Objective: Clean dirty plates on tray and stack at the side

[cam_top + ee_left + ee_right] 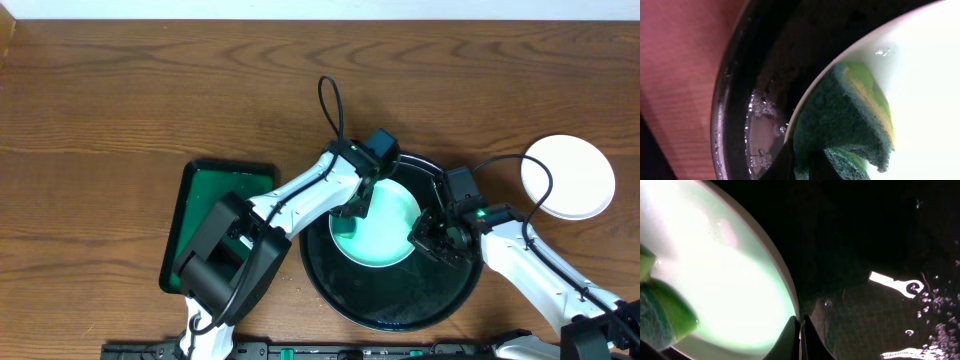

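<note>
A white plate (380,225) is held tilted inside the black round basin (345,290), which holds some soapy water. My right gripper (422,238) is shut on the plate's right rim (790,295). My left gripper (356,208) is shut on a green and yellow sponge (845,125) and presses it on the plate's face (920,90). The sponge also shows at the left edge of the right wrist view (660,315). A clean white plate (568,176) lies on the table at the right.
A green tray (205,200) lies left of the basin, partly under my left arm. Cables loop above the basin's far rim. Wooden table (150,90) surrounds everything.
</note>
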Robot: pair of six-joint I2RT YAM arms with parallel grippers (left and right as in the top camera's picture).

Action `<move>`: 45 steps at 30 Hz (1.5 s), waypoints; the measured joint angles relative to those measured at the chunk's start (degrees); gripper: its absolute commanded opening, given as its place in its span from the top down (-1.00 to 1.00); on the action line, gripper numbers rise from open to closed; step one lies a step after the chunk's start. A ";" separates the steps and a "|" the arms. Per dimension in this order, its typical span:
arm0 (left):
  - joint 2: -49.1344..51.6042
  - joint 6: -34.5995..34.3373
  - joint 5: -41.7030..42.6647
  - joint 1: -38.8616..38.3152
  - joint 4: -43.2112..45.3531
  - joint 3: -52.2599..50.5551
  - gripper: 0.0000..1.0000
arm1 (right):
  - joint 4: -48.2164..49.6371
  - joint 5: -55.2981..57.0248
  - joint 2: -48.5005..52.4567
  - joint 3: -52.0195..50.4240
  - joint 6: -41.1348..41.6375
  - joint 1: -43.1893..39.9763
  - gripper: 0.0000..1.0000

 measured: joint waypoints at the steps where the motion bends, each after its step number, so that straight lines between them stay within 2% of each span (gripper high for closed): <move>1: 0.09 0.04 -0.76 -0.07 -0.02 0.37 0.86 | 0.09 -0.11 0.00 0.00 0.00 0.00 0.97; 9: 0.37 0.20 -6.27 -2.64 -0.09 2.67 0.86 | 0.09 -0.28 0.00 0.00 0.00 0.00 0.97; 17: 0.37 0.20 -13.94 -8.44 1.20 3.08 0.86 | 0.07 -0.31 -0.02 0.00 0.00 -0.02 0.97; 23: 0.37 0.20 -20.94 -8.55 4.46 5.73 0.85 | -0.17 -0.13 -0.11 0.00 0.00 0.00 0.97; 31: 0.37 0.37 -23.74 -8.68 8.48 6.34 0.85 | -0.35 -0.11 -0.11 0.02 -0.07 0.00 0.97; 34: 0.37 0.74 -25.51 -8.74 5.44 6.95 0.86 | -0.35 -0.09 -0.11 0.02 -0.55 0.00 0.97; 37: 0.28 0.59 -27.52 -8.72 -1.57 7.52 0.85 | -0.33 -0.02 -0.11 0.02 -1.55 0.00 0.97; 45: -6.05 -9.44 -26.34 -4.15 -24.06 7.52 0.86 | 1.14 1.18 -0.11 0.02 -3.39 0.00 0.97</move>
